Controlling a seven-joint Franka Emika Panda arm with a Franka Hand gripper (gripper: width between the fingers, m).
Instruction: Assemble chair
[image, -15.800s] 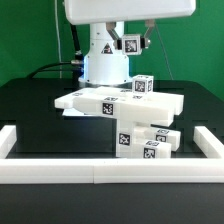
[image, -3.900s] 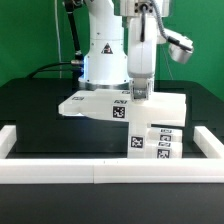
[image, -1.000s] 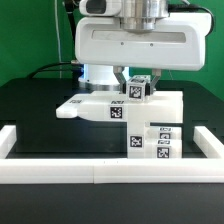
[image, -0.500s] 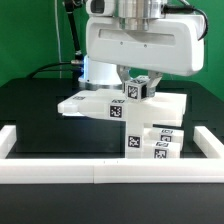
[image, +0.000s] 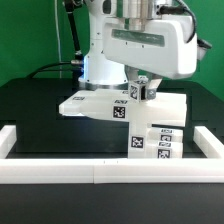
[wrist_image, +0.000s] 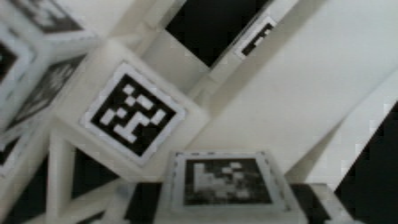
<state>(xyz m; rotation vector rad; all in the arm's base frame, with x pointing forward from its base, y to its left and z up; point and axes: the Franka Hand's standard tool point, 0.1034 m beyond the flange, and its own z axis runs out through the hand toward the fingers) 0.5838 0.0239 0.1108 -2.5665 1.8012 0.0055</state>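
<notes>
The chair parts lie piled in the middle of the black table. A flat white slab (image: 100, 103) with a tag on its front edge lies on top, and tagged leg blocks (image: 155, 142) are stacked below it at the exterior view's right. My gripper (image: 138, 93) hangs over the slab's right part, shut on a small tagged white cube (image: 138, 90) that sits at the slab's top. In the wrist view the cube (wrist_image: 224, 181) sits between my dark fingers (wrist_image: 176, 196). A larger tagged white piece (wrist_image: 125, 110) lies beside it.
Long white border rails run along the front (image: 100, 172) and both sides (image: 8, 140) of the black table. The robot's white base (image: 100, 60) stands behind the pile.
My hand has turned about its vertical axis over the last second, so its wide face now looks skewed. The cube between the fingers has stayed at about the same spot on the slab.
</notes>
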